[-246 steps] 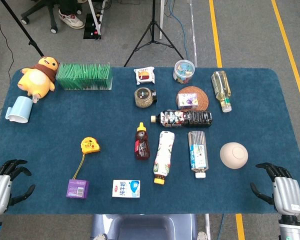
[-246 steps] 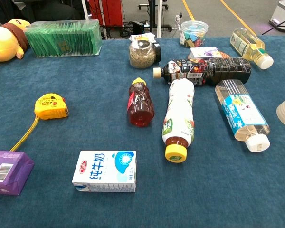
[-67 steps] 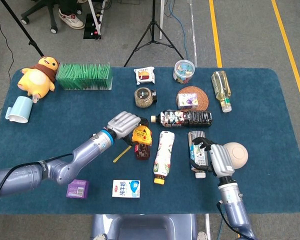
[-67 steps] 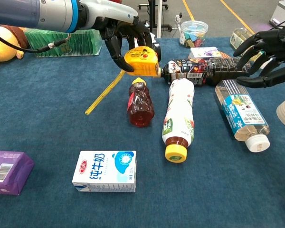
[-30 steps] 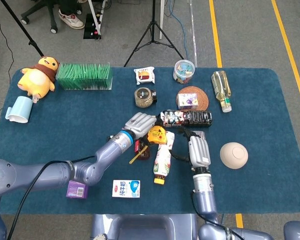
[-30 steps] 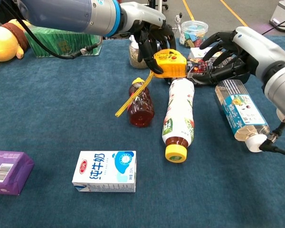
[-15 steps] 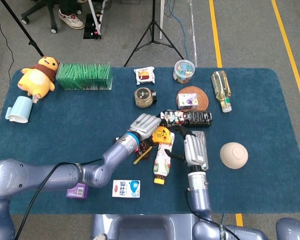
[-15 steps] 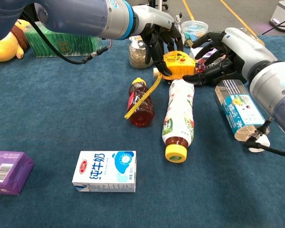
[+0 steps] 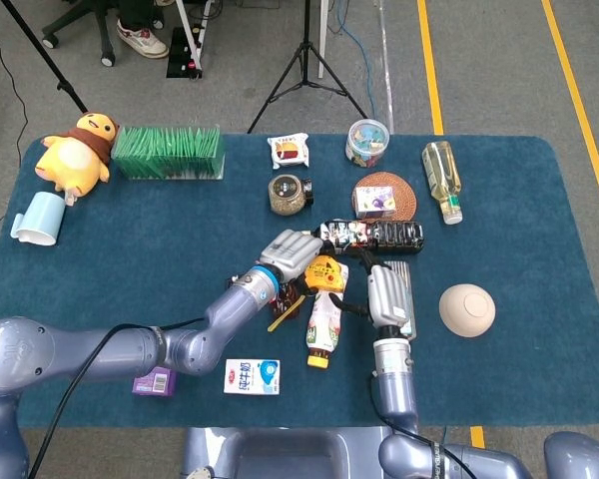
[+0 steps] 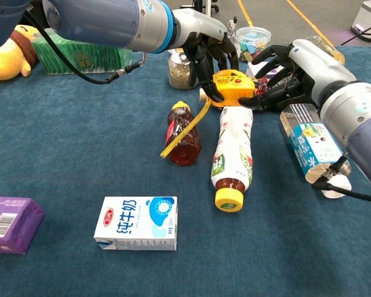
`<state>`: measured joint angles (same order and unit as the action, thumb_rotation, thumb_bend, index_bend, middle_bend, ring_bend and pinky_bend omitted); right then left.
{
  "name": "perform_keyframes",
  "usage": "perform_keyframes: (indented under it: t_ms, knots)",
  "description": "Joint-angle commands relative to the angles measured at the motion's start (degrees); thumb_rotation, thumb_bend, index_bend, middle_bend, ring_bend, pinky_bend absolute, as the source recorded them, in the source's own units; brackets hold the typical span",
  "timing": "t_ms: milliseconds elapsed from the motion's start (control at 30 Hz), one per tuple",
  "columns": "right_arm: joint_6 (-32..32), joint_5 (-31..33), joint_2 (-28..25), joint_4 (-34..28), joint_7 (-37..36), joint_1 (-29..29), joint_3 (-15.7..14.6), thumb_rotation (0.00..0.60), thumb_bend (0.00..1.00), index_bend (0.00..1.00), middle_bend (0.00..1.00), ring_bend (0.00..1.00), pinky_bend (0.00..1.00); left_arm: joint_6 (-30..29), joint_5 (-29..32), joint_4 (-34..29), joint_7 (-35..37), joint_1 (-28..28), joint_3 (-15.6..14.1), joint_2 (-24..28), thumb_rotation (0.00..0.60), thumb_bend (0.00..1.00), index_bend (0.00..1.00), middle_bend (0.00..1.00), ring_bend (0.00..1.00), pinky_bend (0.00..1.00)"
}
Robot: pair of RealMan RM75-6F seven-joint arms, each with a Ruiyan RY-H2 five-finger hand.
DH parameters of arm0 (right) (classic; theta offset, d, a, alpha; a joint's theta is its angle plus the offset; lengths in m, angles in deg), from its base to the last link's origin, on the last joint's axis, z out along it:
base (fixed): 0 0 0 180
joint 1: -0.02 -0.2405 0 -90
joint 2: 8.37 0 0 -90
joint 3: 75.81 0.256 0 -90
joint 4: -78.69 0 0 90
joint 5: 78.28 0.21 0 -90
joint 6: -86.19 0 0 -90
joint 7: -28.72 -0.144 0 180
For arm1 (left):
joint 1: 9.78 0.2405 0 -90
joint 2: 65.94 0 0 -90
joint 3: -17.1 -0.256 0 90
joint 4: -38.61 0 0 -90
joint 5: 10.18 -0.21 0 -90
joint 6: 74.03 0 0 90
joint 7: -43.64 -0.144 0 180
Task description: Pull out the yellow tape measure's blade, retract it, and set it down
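Note:
My left hand (image 10: 205, 44) (image 9: 288, 251) grips the yellow tape measure (image 10: 232, 87) (image 9: 324, 271) from above and holds it in the air over the lying bottles. A length of yellow blade (image 10: 187, 129) (image 9: 283, 313) hangs out of the case, down and to the left, across the honey bear bottle (image 10: 183, 140). My right hand (image 10: 295, 73) (image 9: 384, 291) is at the case's right side with its fingers (image 10: 264, 90) spread, their tips at or touching the case. Whether they press on it is not visible.
Under the hands lie a white bottle with a yellow cap (image 10: 232, 156), a clear bottle (image 10: 313, 147) and a dark bottle (image 9: 384, 235). A milk carton (image 10: 138, 223) and purple box (image 10: 10, 224) sit near the front. A beige bowl (image 9: 467, 309) is at the right.
My left hand picked the tape measure up from the left of the table and carried it right, blade trailing. My right hand came in from the right edge up to the case.

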<state>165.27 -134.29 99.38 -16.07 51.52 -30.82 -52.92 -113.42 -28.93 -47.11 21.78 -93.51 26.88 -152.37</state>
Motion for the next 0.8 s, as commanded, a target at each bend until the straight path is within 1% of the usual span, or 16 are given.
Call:
perform_keyframes:
  t_ms: [33, 433, 800]
  knots:
    - [-0.03, 0.17, 0.23, 0.51, 0.02, -0.17, -0.01, 0.550, 0.20, 0.25, 0.30, 0.32, 0.32, 0.34, -0.04, 0.07, -0.02, 0.05, -0.30, 0.17, 0.600, 0.35, 0.57, 0.42, 0.31, 0.48]
    - [-0.12, 0.47, 0.15, 1.32, -0.91, -0.24, 0.27, 0.549, 0.25, 0.30, 0.32, 0.33, 0.33, 0.85, -0.59, 0.08, 0.34, 0.37, -0.88, 0.80, 0.600, 0.35, 0.57, 0.42, 0.31, 0.48]
    - [0.00, 0.55, -0.24, 1.94, -1.78, -0.06, 0.48, 0.548, 0.34, 0.34, 0.34, 0.35, 0.34, 1.57, -0.57, 0.51, 0.65, 0.40, -1.60, 1.06, 0.600, 0.35, 0.57, 0.42, 0.31, 0.48]
